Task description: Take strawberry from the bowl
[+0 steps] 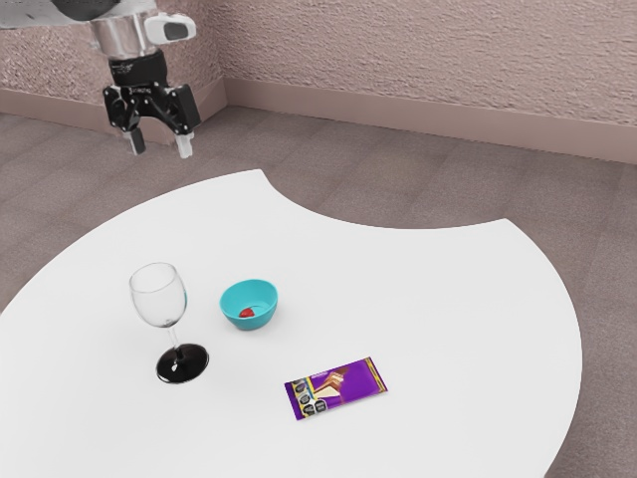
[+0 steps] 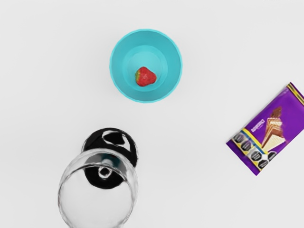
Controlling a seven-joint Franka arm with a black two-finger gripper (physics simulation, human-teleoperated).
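My gripper hangs at the exterior view's upper left, high and apart from the bowl, its two fingers spread with nothing between them. The small turquoise bowl stands upright on the white table. Inside it lies a red strawberry. From above, the wrist view has the bowl with the strawberry on its floor, off-centre, green end visible.
A clear wine glass with a black base stands beside the bowl, towards the exterior view's left. A purple wafer packet lies flat on the white table. The table has a curved cut-out in its far edge.
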